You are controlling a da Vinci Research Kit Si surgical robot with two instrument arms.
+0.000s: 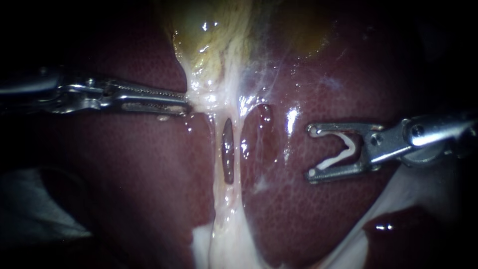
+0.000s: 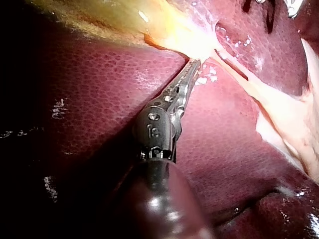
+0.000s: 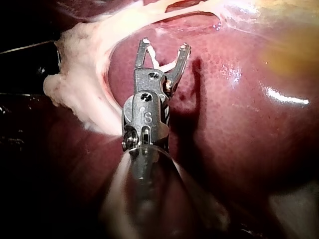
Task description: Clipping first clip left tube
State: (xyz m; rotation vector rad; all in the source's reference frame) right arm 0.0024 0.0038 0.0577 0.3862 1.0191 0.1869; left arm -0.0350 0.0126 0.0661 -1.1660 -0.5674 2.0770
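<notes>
Two pale tubes run down from the gallbladder [image 1: 211,45] over the liver [image 1: 318,214], with a dark slit between them: the left tube [image 1: 217,149] and the right tube [image 1: 239,149]. My left instrument [image 1: 187,102] is shut on the pale tissue at the gallbladder's neck, just left of the tubes; the left wrist view shows the same hold [image 2: 193,64]. My right instrument [image 1: 311,152] hovers over the liver to the right of the tubes, well apart from them. Its jaws stand wide and carry a white clip [image 1: 344,149], also seen in the right wrist view [image 3: 158,62].
Below the slit, the tubes merge into a pale fatty band [image 1: 225,234]. A second small opening [image 1: 261,122] lies right of the tubes. White sheet shows at the lower right [image 1: 413,192] and pale cloth at the lower left [image 1: 35,209].
</notes>
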